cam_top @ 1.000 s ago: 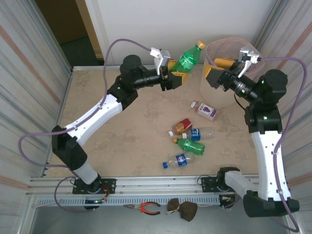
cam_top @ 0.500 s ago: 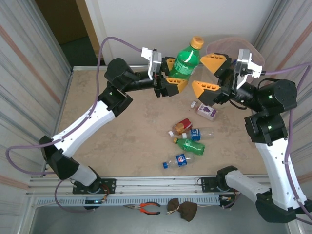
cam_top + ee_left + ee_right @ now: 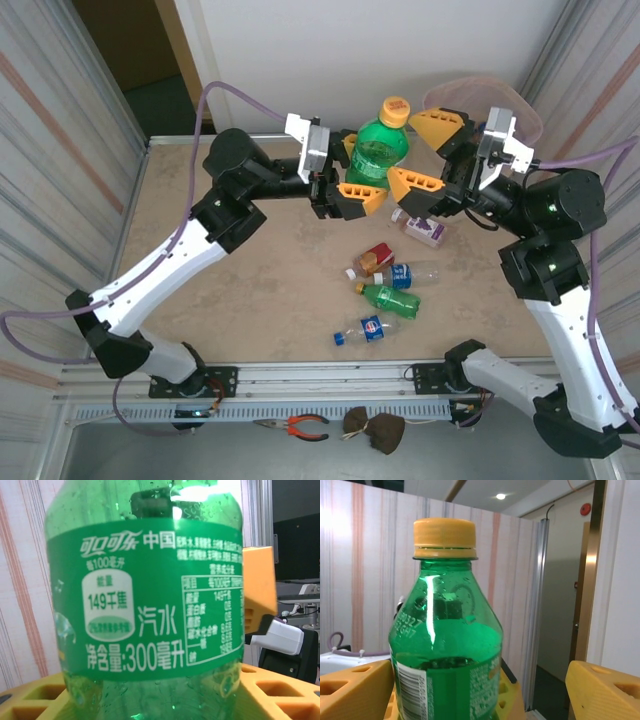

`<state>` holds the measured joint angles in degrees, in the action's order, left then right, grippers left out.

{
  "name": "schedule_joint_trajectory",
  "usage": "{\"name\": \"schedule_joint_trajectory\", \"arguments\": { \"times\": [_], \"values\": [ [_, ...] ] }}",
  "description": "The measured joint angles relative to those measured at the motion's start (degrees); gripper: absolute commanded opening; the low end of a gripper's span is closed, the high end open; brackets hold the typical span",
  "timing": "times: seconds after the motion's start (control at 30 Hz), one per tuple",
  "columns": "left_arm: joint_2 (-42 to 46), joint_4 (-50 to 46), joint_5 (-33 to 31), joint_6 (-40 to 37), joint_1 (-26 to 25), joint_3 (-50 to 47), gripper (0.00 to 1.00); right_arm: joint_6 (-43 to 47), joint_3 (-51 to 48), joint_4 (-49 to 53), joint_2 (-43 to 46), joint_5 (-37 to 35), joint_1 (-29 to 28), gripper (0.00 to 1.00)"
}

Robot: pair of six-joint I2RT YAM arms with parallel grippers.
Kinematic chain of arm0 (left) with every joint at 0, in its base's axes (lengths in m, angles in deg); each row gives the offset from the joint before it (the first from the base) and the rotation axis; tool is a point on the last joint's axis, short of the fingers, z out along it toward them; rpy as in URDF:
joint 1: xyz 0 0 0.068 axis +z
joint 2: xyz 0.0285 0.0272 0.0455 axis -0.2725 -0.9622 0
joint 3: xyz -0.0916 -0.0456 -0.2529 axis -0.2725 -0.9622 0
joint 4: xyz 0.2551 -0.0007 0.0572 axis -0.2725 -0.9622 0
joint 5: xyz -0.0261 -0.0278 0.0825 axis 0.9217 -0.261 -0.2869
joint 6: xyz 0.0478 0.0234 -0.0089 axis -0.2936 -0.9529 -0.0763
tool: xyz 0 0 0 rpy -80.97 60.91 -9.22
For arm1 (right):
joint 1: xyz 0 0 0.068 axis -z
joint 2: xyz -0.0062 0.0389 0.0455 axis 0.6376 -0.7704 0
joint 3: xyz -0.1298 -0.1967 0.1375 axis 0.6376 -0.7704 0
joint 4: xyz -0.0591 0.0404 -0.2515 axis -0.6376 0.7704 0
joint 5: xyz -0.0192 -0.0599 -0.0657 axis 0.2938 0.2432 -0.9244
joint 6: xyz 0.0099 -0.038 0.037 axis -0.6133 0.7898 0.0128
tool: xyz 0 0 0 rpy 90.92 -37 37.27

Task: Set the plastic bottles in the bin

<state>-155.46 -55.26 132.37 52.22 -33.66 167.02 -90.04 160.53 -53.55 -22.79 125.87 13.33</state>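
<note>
My left gripper (image 3: 356, 170) is shut on a green plastic bottle (image 3: 378, 150) with an orange cap and holds it upright in the air. Its green label (image 3: 145, 605) sits close to the left wrist camera, above the left gripper (image 3: 150, 700). My right gripper (image 3: 426, 155) stands open just right of the bottle. In the right wrist view the bottle (image 3: 445, 645) stands between the spread fingers of that gripper (image 3: 480, 695), nearer the left one. The bin's pink liner rim (image 3: 530, 118) shows behind the right arm. Several more bottles lie on the table: purple-labelled (image 3: 425, 228), red-labelled (image 3: 375, 258), clear blue-labelled (image 3: 410, 272), green (image 3: 390, 298), blue-capped (image 3: 368, 330).
Striped walls close in the table on the left and right. Pliers (image 3: 300, 428) and a brown lump (image 3: 375, 430) lie below the front rail. The left half of the tabletop (image 3: 200, 190) is bare.
The left gripper has carried the green bottle up and slightly toward the front. The right gripper has swung away from the bin, opened wide and come up beside the bottle.
</note>
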Motion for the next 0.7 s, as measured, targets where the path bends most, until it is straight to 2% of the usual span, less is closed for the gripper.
{"name": "schedule_joint_trajectory", "arguments": {
  "times": [0.3,0.7],
  "values": [
    [0.5,-0.48,4.28,-0.92,-0.87,0.61,0.47,0.15,5.6,4.66,-4.0,11.74,-1.6,0.85],
    [0.72,-4.26,3.15,-3.3,-1.29,1.25,0.48,1.92,6.6,7.72,-5.75,14.29,-3.76,0.66]
  ]
}}
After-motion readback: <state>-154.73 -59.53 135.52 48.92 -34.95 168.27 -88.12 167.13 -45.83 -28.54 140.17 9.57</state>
